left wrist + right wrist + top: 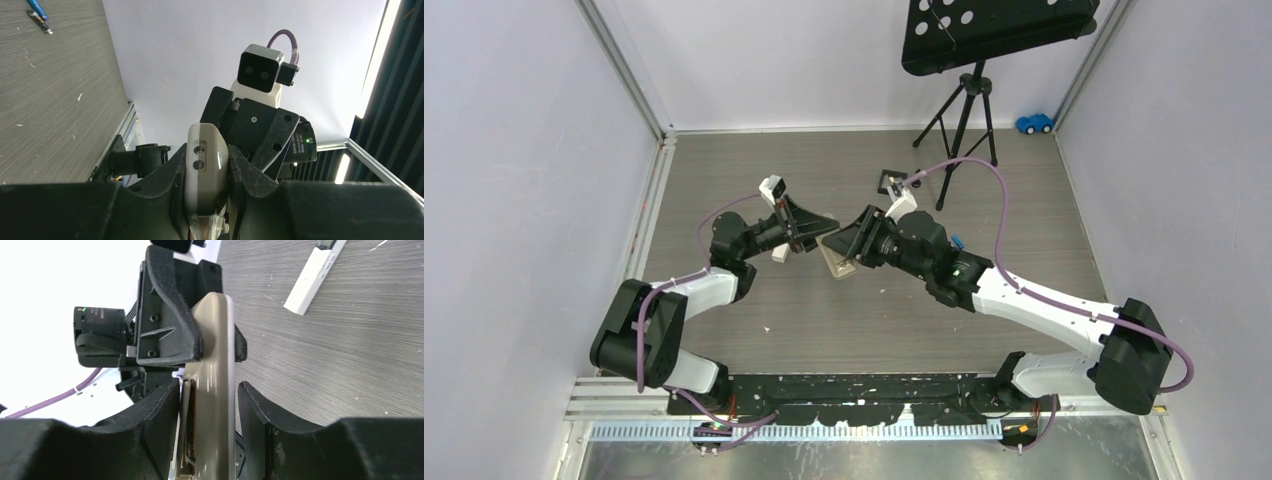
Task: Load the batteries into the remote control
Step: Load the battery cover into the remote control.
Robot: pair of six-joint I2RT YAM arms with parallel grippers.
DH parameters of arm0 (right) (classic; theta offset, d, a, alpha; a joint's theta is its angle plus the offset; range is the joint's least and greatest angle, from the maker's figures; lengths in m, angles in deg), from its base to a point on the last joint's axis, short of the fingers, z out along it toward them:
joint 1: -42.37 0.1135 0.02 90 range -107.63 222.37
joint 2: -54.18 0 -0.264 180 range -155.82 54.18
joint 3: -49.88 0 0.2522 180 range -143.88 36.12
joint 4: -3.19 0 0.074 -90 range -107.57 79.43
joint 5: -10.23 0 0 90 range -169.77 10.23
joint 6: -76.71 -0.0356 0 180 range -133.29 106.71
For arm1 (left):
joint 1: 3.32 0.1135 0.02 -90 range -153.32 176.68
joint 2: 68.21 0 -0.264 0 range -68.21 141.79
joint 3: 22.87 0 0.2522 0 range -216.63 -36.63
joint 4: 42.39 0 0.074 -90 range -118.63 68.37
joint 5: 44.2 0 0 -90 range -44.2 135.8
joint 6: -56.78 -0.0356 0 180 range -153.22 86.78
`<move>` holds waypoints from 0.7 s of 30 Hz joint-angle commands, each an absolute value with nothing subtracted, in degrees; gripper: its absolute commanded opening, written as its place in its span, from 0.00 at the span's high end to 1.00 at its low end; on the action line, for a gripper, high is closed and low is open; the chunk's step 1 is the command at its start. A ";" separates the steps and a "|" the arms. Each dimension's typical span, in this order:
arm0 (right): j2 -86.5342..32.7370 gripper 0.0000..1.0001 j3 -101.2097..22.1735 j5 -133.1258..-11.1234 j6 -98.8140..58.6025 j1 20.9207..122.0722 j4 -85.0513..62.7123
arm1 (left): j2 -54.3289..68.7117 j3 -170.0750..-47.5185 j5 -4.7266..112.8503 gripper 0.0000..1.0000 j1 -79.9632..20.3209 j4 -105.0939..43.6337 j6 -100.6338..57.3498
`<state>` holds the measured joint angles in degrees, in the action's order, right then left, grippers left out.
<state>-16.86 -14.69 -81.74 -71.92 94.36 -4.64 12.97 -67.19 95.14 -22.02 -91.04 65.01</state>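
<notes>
At the near middle of the bench (pixel 824 330) we found the remote control (pixel 837 256) held between the two arms, apparently raised off the surface. The left end effector (pixel 812 238) was clamped narrowly on one end of it. The right end effector (pixel 856 248) stood around the other end. Its fingers (pixel 260 425) flanked the body with a sliver of gap on one side, so we could not tell whether it gripped.

In the right wrist view a dark reddish strip showed along the remote's open side. We could not tell whether that was a seated cell.

Just beyond the right arm a blue battery (pixel 957 242) lay loose on the bench. A slim white bar (pixel 315 275) also lay on the bench. At the far wall stood a tripod (pixel 959 120) and a blue toy car (pixel 1034 123).

Our judgement was that loading was not complete. At least that one battery remained to be fitted.
</notes>
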 commanded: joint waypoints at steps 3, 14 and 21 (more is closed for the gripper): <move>-17.99 0.52 -13.07 -77.21 -70.40 94.32 4.26 | 14.42 -67.94 95.45 1.00 -22.04 -102.98 72.88; -14.76 0.27 -11.48 -81.46 -73.25 93.08 4.14 | 15.36 -67.16 94.14 1.00 -22.04 -103.75 72.23; -13.09 0.22 -10.06 -77.01 -75.36 91.96 8.35 | 15.78 -66.78 93.65 1.00 -22.04 -103.23 71.25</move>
